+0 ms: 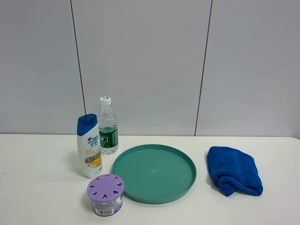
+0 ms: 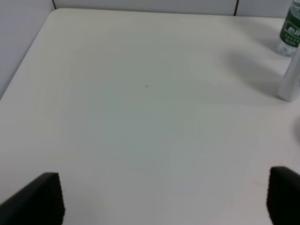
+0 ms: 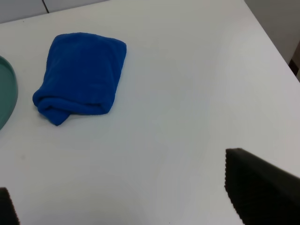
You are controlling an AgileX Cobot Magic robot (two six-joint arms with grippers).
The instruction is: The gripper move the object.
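Note:
The white shampoo bottle with a blue flip cap and a blue and orange label stands upright on the white table, left of the teal plate. Its white side shows blurred at the edge of the left wrist view. Neither arm shows in the high view. My left gripper is open and empty over bare table, well short of the bottle; only its black fingertips show. My right gripper is open and empty, with one black fingertip large in view, near the blue cloth.
A clear water bottle with a green label stands just behind the shampoo bottle and shows in the left wrist view. A round teal plate lies mid-table. A purple-lidded jar stands in front. A folded blue cloth lies at right.

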